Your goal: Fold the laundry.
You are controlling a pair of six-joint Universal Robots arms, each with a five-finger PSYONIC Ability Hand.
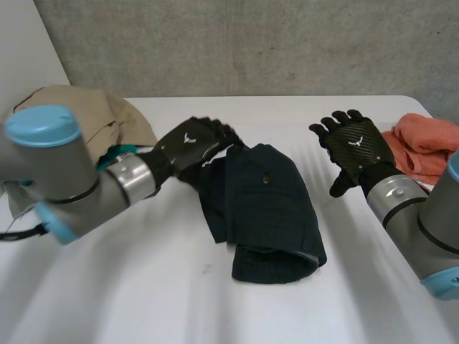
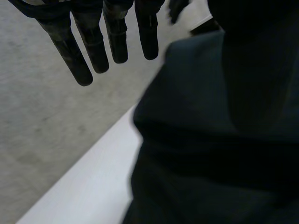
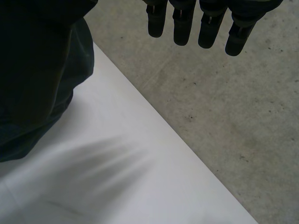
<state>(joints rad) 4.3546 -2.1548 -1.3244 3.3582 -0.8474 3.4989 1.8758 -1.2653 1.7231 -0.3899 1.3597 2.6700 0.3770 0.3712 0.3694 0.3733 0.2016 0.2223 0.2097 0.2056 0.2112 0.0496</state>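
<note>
White table (image 1: 136, 287) bears a dark navy garment (image 1: 276, 204) mid-table, a beige pile (image 1: 86, 115) far left and an orange cloth (image 1: 430, 143) right, left hand (image 1: 188, 145) straight-fingered at the garment's far-left edge, right hand (image 1: 356, 147) spread beside it.

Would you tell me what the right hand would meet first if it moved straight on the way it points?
The way looks free: the right hand points over the white table towards the grey concrete wall, probably met first; depth is unclear.
</note>
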